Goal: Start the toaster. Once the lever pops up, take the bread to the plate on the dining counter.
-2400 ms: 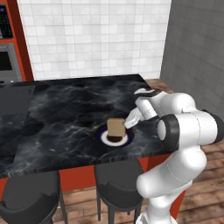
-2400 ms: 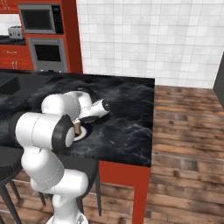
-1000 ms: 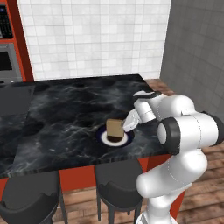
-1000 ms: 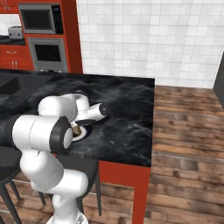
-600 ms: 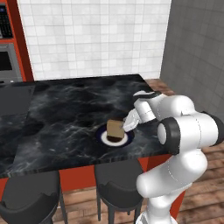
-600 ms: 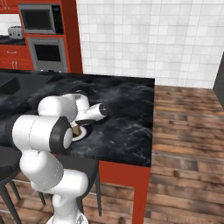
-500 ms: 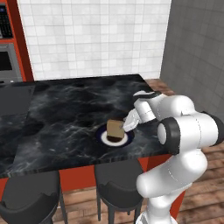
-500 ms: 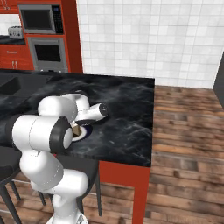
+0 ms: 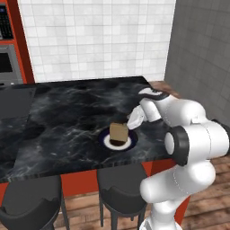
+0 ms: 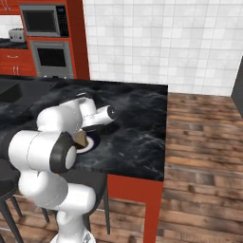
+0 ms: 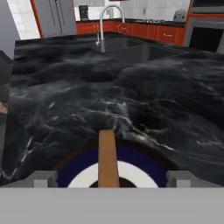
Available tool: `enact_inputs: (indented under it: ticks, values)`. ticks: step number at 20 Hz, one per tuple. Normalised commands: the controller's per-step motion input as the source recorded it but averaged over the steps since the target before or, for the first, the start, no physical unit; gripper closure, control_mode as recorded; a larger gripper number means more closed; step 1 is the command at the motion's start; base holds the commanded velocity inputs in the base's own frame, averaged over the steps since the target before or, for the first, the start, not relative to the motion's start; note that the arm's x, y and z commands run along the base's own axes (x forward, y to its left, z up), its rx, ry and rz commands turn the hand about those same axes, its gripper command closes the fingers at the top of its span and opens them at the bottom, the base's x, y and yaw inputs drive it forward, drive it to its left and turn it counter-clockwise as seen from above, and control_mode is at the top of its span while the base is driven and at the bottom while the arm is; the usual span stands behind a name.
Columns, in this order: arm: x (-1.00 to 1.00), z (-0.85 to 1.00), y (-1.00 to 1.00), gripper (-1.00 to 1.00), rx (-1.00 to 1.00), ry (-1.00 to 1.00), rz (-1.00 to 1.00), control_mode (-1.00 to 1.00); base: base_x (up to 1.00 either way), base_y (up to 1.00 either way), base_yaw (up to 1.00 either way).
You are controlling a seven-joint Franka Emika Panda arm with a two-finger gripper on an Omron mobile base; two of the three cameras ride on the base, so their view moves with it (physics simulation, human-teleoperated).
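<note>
The bread (image 9: 118, 132) stands on its edge on the plate (image 9: 104, 139), near the front edge of the dining counter (image 9: 67, 108). My gripper (image 9: 132, 122) is just right of the slice, low over the plate. In the hand view the bread (image 11: 107, 156) shows edge-on between the two spread fingertips (image 11: 42, 178), with a gap on each side; the gripper (image 11: 111, 179) is open. The plate's blue rim (image 11: 146, 160) curves around the slice. From the right, the bread (image 10: 79, 138) and plate (image 10: 91, 141) peek out behind my arm. The toaster (image 10: 16, 34) sits far back beside the oven.
Two dark stools (image 9: 119, 188) stand under the counter's front edge, below the plate. A sink with a tall faucet (image 11: 103, 25) lies at the counter's far side. The slab ends at a red panel (image 10: 126, 209) on the right, with wooden floor (image 10: 204, 156) beyond.
The jaws have spread apart and let go of the bread, which now stands free on the plate. The arm has hardly moved.
</note>
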Motion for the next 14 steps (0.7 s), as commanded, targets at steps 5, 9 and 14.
enact_inputs:
  ticks: [5,9,14]
  values:
    - [-0.19,0.79,0.0,-1.0,-0.02,0.0,-0.01,-1.0,0.0,0.0,0.0]
    - [-0.62,0.72,0.0,-1.0,-0.05,0.01,-0.13,-1.0,0.0,0.0,0.0]
    - [-0.83,0.69,0.0,-1.0,-0.01,0.05,-0.24,-1.0,0.0,0.0,0.0]
